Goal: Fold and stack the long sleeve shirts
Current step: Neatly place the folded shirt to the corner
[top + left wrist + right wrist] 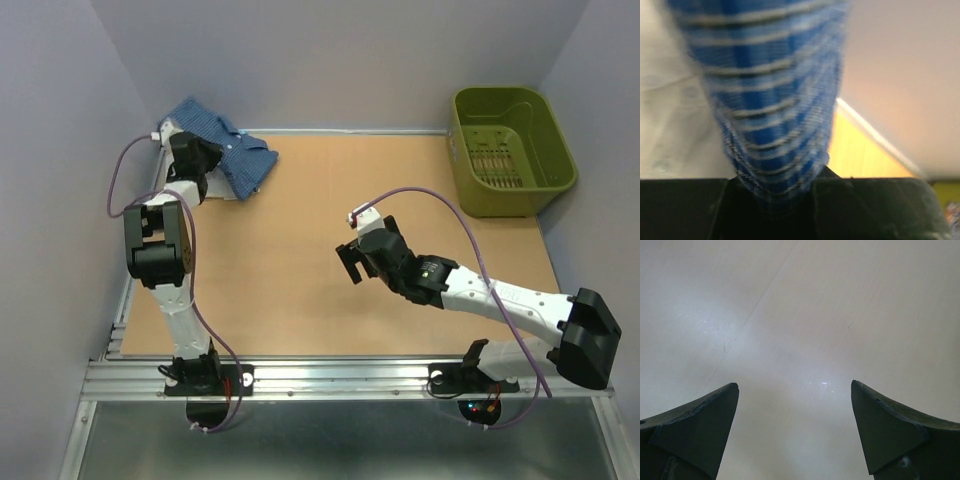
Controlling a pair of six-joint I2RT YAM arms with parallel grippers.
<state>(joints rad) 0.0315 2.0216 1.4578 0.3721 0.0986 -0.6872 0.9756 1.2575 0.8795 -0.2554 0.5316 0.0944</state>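
From the top camera I saw the blue checked shirt point(238, 155) held up over the far left corner of the table point(300, 280). The left arm was reaching out to that corner, and the left gripper point(190, 160) sat at the shirt's left side, touching the cloth. A sliver of white point(228, 193) showed under the shirt's near edge; I could not tell what it was. The right arm lay stretched over the middle of the table, well apart from the shirt. Its right gripper point(352, 262) had its jaws spread wide with nothing between them. An olive-green basket point(563, 150) stood at the far right corner.

On the left wrist camera the shirt point(775, 100) filled the middle of the picture, blurred. A fold of it ran down between the dark fingers point(880, 210), and the jaws were clamped on that fold. A strip of the table point(855, 150) showed to the right.

On the right wrist camera the two fingers point(695, 425) stood far apart over a bare, pale surface.
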